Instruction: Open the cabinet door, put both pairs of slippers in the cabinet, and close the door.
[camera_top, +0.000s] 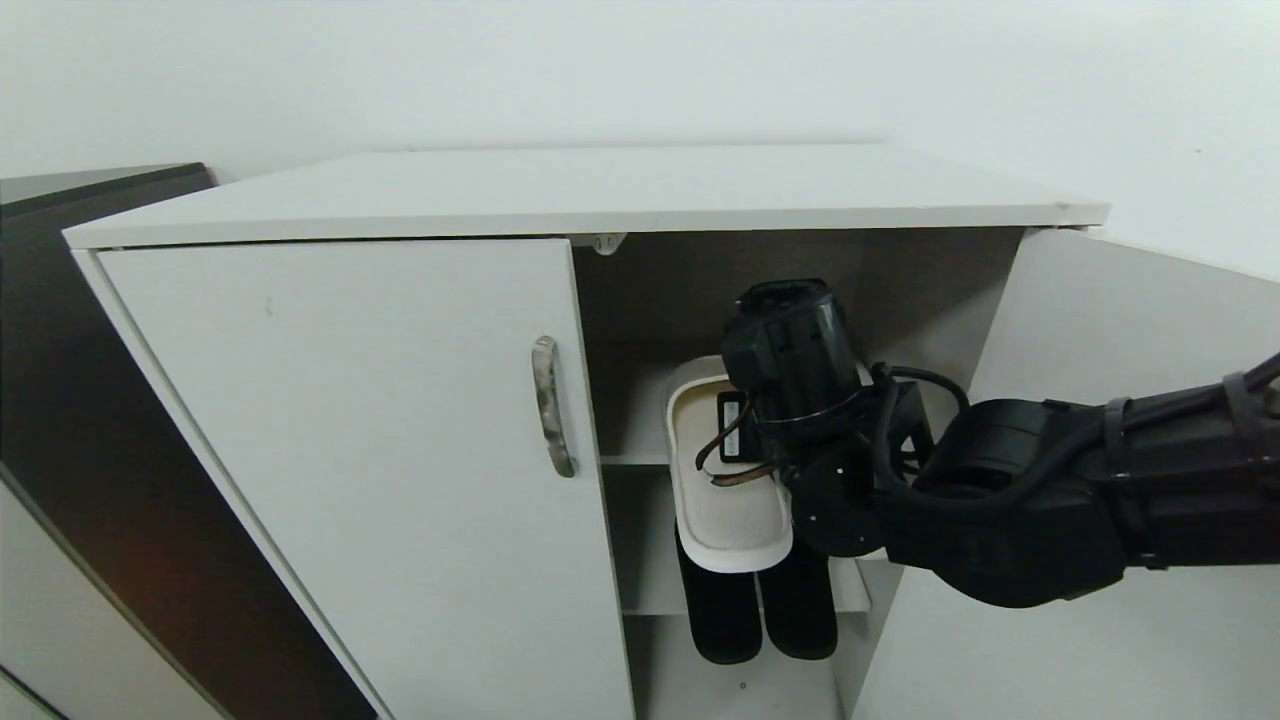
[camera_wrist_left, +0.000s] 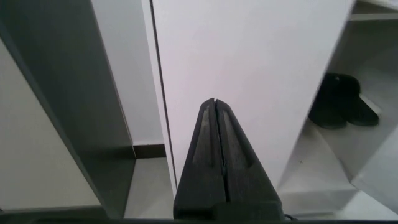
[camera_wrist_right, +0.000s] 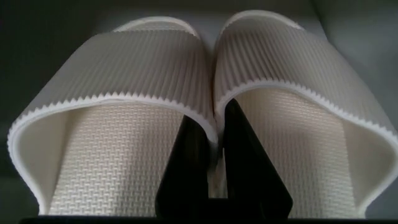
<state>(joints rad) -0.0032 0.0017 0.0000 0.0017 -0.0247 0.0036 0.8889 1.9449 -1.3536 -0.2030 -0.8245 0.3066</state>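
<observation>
Head camera looks down at the cabinet; left wrist faces its door, sharing black slippers; right wrist sits close against cream slippers.

Plain white wall runs across the back, unmarked. At the far left stands a tall dark brown furniture unit with a grey top, and a pale grey panel sits against its lower left side. Low down, the left wrist view shows a grey side panel, a strip of pale floor just beside it, and a dark skirting strip where that floor meets the wall.
</observation>
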